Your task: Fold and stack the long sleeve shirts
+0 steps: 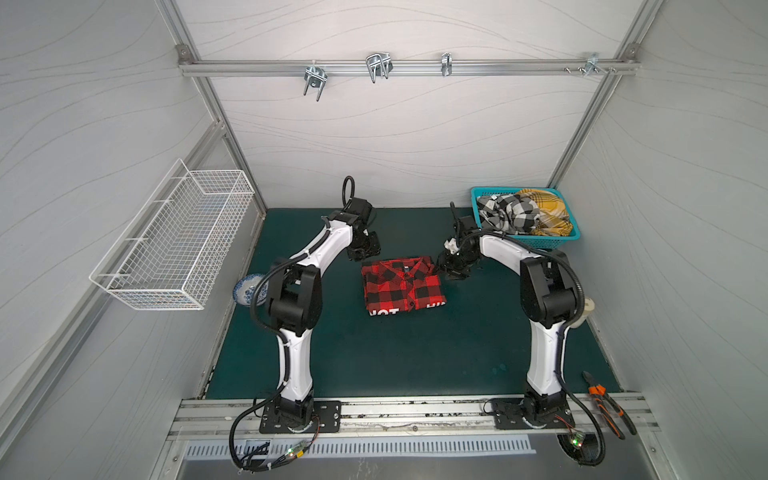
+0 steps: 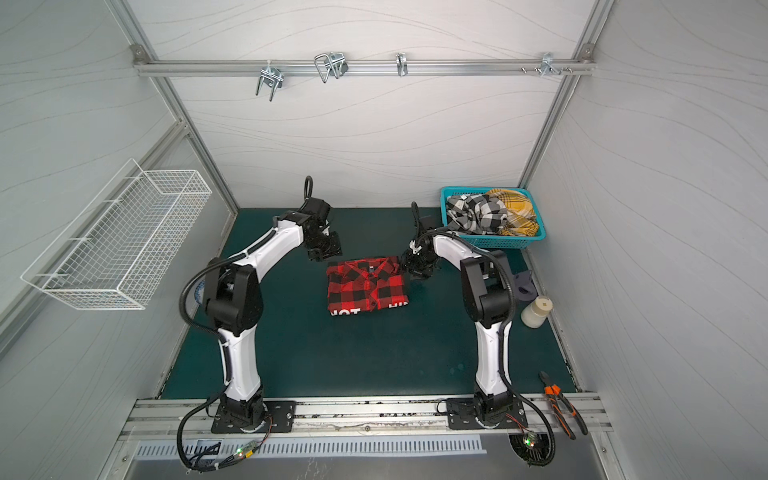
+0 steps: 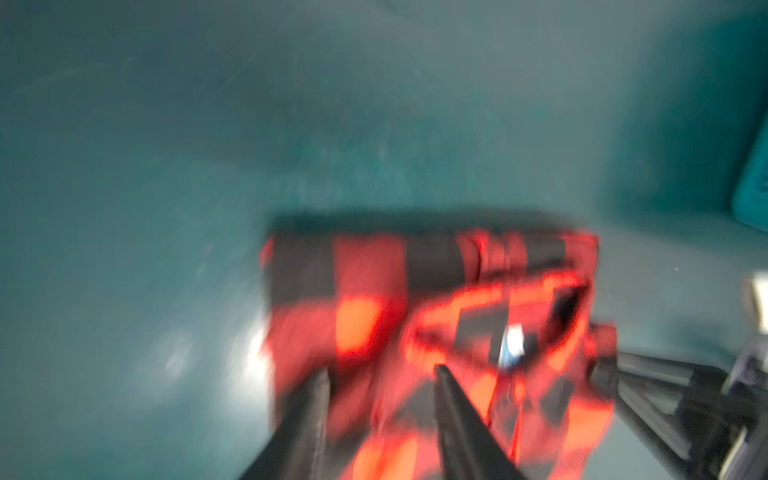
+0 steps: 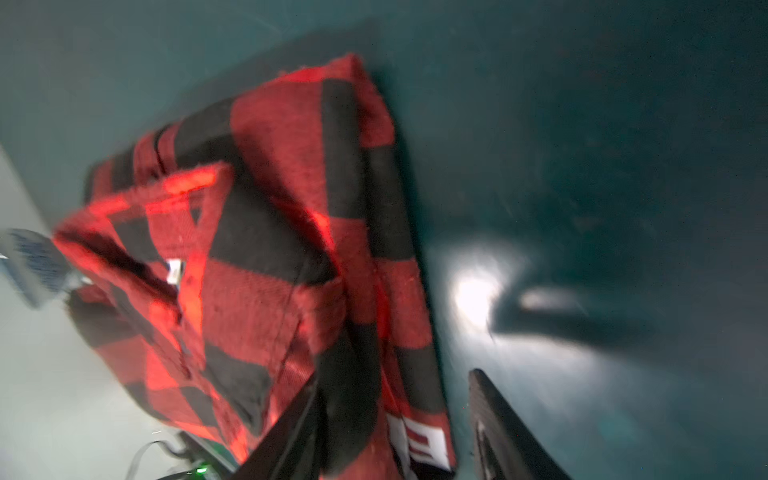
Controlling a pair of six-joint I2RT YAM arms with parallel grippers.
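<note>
Green mat worktop [image 1: 415, 353], both arms reaching in from the near edge.

Red-and-black shirt [image 1: 403, 286] lies folded into a flat rectangle at the middle of the worktop, a little toward the far edge, seen in both top views. Collar [image 1: 405, 266] faces the far edge. White letters [image 1: 384, 311] run along the near fold.

Left gripper [image 1: 360, 251]: above the shirt's far left corner. In the left wrist view [image 3: 380, 374] the frame is blurred, but the two fingers [image 3: 457, 415] stand apart with a clear gap. Shirt fabric shows beneath them and nothing is clamped between them.

Right gripper [image 1: 455, 272]: at the shirt's far right corner. In the right wrist view [image 4: 395, 382] the jaws stand wide. One finger is over the shirt's side edge and one finger [image 4: 507, 436] is over bare mat. No pinch on the cloth is visible.

Teal basket [image 1: 536, 241] sits in the far right corner of the worktop. It holds the black-and-white check shirt [image 1: 509, 212] and the mustard plaid shirt [image 1: 544, 208], both crumpled, with the check one on the side nearer the worktop's middle.

Other items:
- bowl [image 1: 247, 289], blue-and-white, at the left edge, partly behind the left arm
- bottle [image 2: 536, 311], cream, at the right edge
- pliers [image 1: 606, 403], orange-handled, at the near right corner
- wire basket [image 1: 174, 245], white, on the left wall
</note>
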